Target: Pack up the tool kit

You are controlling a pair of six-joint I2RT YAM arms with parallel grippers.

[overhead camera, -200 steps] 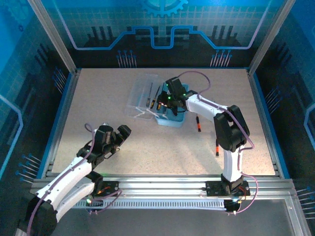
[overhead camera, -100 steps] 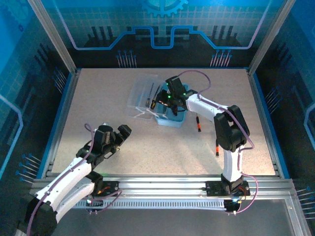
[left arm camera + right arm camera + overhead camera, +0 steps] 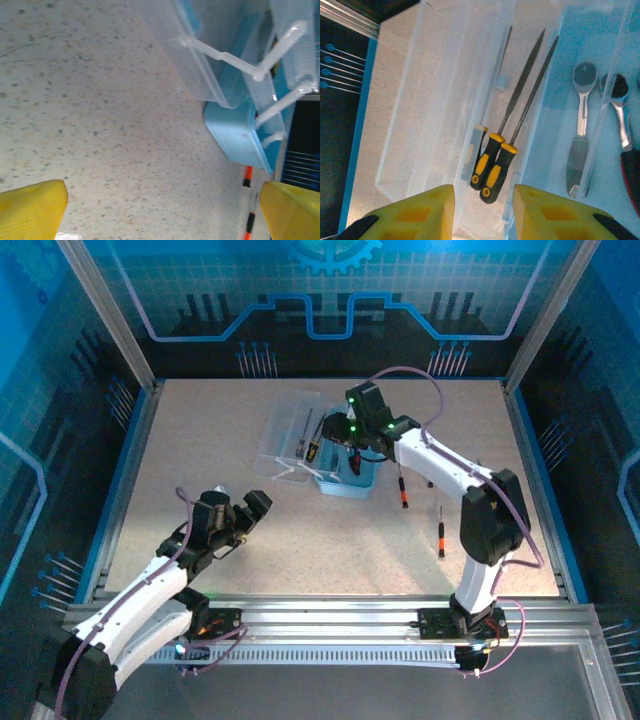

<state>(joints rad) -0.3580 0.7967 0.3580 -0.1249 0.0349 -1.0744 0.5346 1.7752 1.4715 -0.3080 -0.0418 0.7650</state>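
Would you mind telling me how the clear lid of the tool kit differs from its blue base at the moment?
The clear lid is see-through, while the base is light blue. The lid holds two slim yellow-and-black-handled tools; the base holds a metal ratchet. In the top view the lid lies left of the base. Both are shallow rectangular halves of the tool kit, lying open on the table.

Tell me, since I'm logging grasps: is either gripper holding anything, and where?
Nothing is held; the left gripper and right gripper are both open and empty.
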